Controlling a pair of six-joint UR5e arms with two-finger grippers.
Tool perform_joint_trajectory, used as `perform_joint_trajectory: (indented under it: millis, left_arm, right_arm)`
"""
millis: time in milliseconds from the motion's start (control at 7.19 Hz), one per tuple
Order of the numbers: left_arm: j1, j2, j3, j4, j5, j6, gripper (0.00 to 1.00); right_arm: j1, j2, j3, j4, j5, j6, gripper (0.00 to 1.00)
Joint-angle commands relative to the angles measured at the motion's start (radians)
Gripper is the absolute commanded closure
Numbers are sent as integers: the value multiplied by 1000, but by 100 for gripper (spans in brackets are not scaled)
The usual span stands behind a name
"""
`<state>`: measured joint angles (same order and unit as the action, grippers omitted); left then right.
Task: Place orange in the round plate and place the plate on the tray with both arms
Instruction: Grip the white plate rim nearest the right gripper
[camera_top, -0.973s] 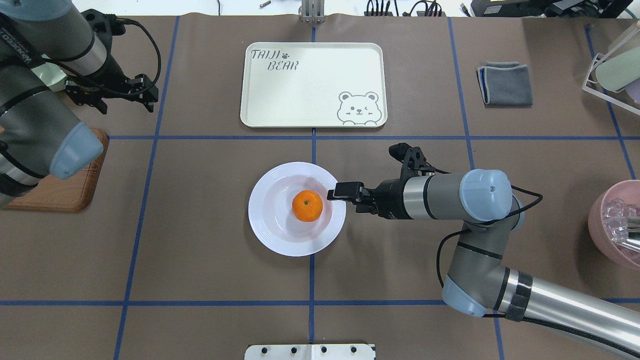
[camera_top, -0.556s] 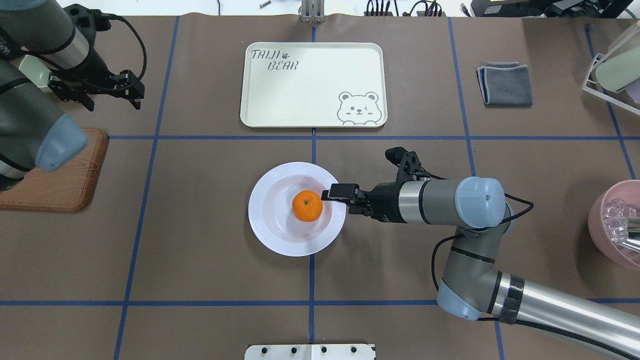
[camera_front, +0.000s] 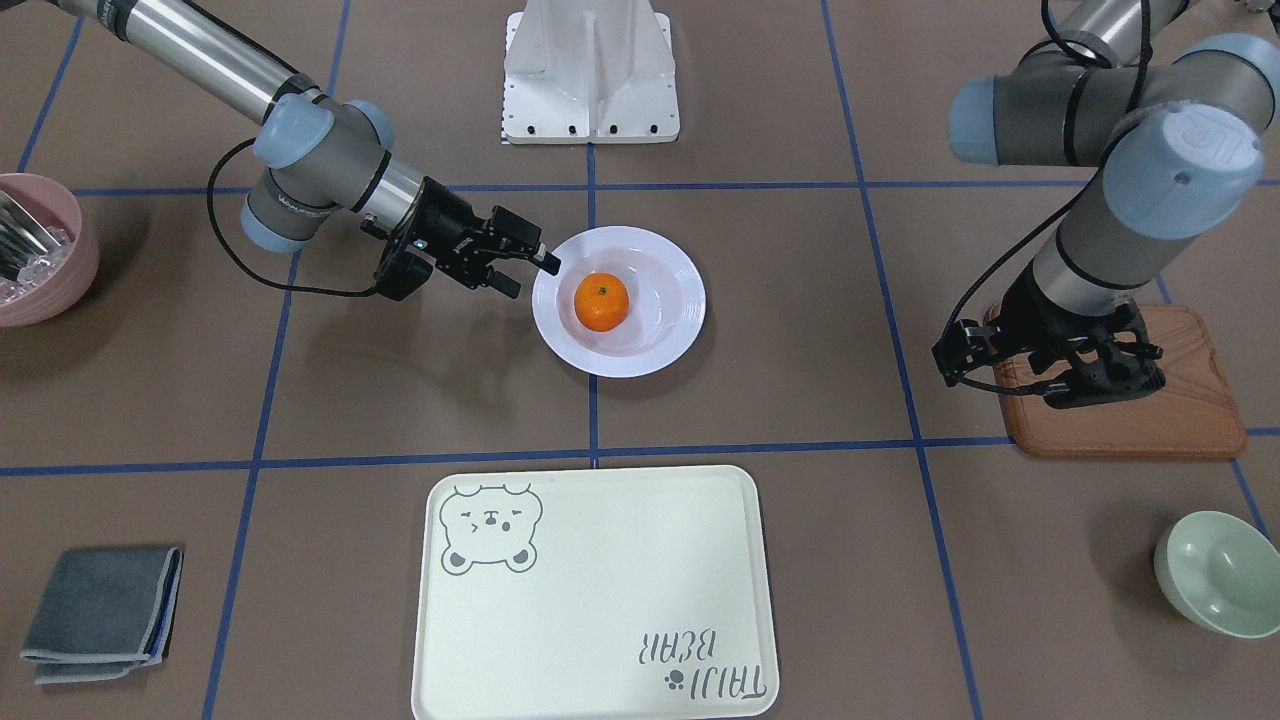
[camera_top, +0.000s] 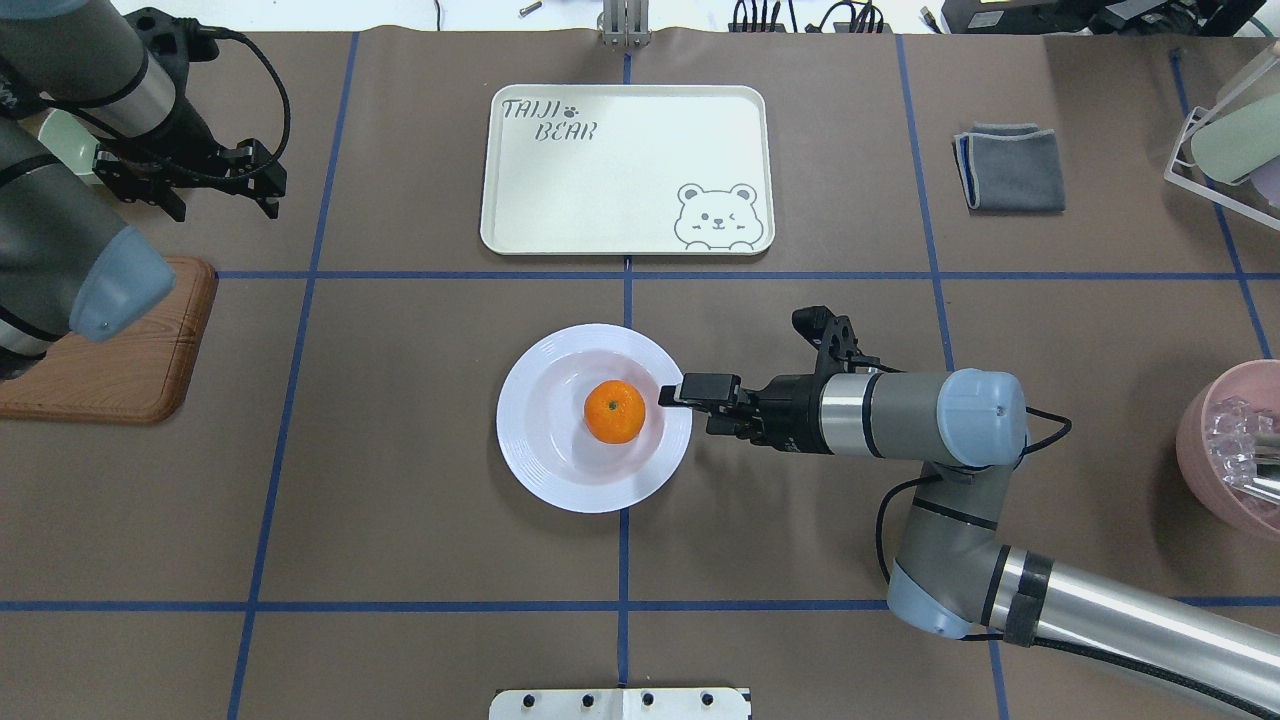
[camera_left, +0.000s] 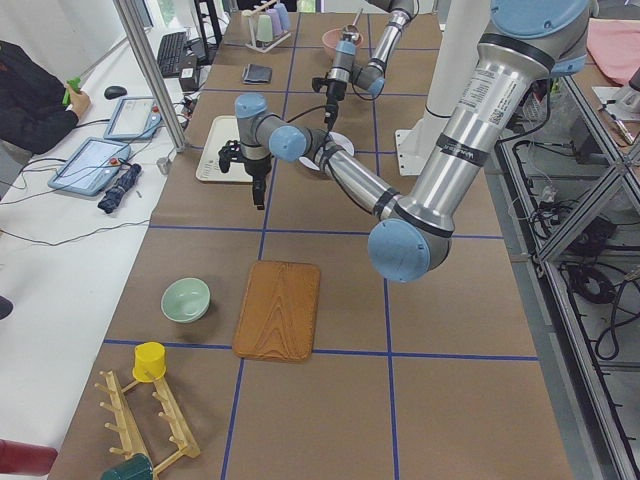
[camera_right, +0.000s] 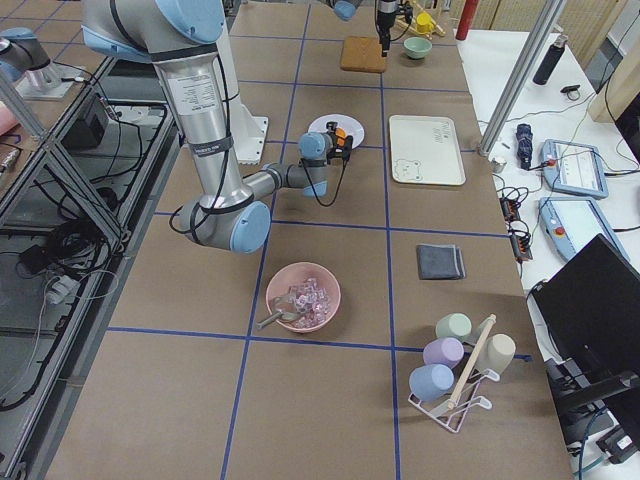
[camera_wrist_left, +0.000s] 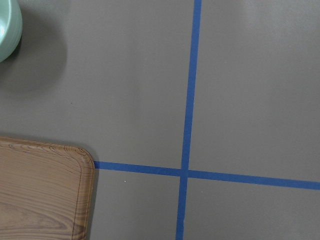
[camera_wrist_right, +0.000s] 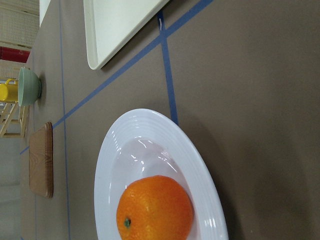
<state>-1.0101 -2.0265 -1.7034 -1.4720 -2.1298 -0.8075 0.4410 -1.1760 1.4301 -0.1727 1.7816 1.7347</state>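
Hanging over bare table beyond the wooden board (camera_top: 130, 370), the left gripper (camera_top: 226, 208) has its fingers spread wide, nothing in them. Mid-table, the orange (camera_top: 614, 412) sits in the dip of the round plate (camera_top: 540, 455), well short of the tray (camera_top: 620, 170). The right gripper (camera_top: 670, 393) comes in sideways at the plate's right rim, jaws apart, one finger over the rim. It's maybe touching, hard to tell. Its forearm slopes down from a raised elbow.
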Motion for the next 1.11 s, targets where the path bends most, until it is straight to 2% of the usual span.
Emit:
perform_joint_trajectory:
  millis: [0,417,973]
  left_arm:
    - [1,0,1,1,1,1,2]
    - [2,0,19,-2,1,1,2]
    - [2,0,22,-2,-1,1,2]
  right_arm:
    - [-16,4,-8,-5,-24,0,0]
    - [-30,47,-58,-7,-48,0,0]
    - [-30,61,-60,-5,-48,3,0]
